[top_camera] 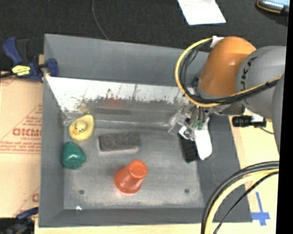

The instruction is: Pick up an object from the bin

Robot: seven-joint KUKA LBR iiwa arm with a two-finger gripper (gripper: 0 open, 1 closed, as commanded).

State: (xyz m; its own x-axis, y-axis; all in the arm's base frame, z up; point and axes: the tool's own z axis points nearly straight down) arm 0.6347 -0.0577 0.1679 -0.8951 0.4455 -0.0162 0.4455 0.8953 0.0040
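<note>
Bin (115,57) contents lie in a loose cluster, and nothing is held yet, so the step in hand looks like choosing a target and getting squarely above it. Taking the orange cup (131,177) as the landmark: a green heart-shaped toy (73,155) lies well to its left and slightly farther back, a yellow duck (81,127) sits behind that, just beside the green toy, and a flat grey block (118,142) lies just behind the cup, apart from it. The cup stands upside down with its wide mouth on the floor. The gripper (195,147) hangs to the right of the cup and behind it, near the bin's right wall, over bare floor. Its fingers (204,145), one black and one white, look drawn close together with nothing between them. A good approach would probably spread them first, move left over the cup or the block, and turn the wrist so they close across the narrow side of the thing, since a rounded cup may tip over. Count: one green toy, one duck, one grey block, one orange cup.
</note>
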